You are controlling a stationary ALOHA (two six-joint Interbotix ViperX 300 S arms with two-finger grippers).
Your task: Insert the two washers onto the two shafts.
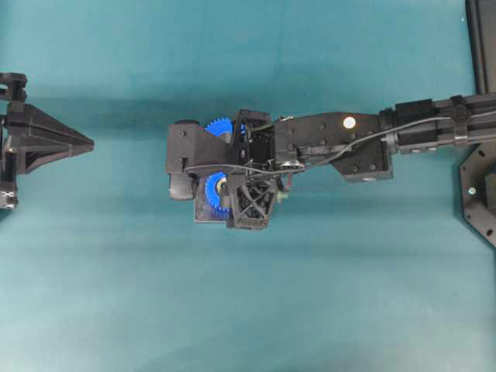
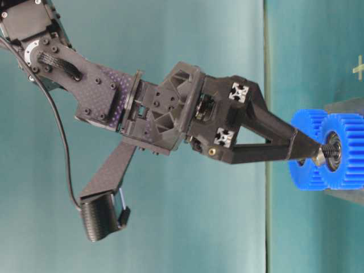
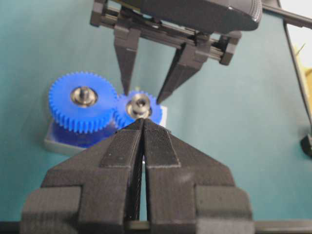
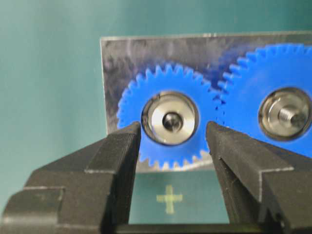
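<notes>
Two meshed blue gears sit on a grey base block: a small gear and a large gear. A silver washer lies flat around the shaft in the small gear's hub. My right gripper is open and empty, pointing down, with one finger on each side of that hub. At table level its tips are at the shaft end. My left gripper is shut and empty at the far left, well away from the gears. Its wrist view shows the small gear beyond its tips.
The right arm stretches from the right edge to the middle. Black equipment stands at the right edge. A pale cross mark is on the teal mat just to the right of the block.
</notes>
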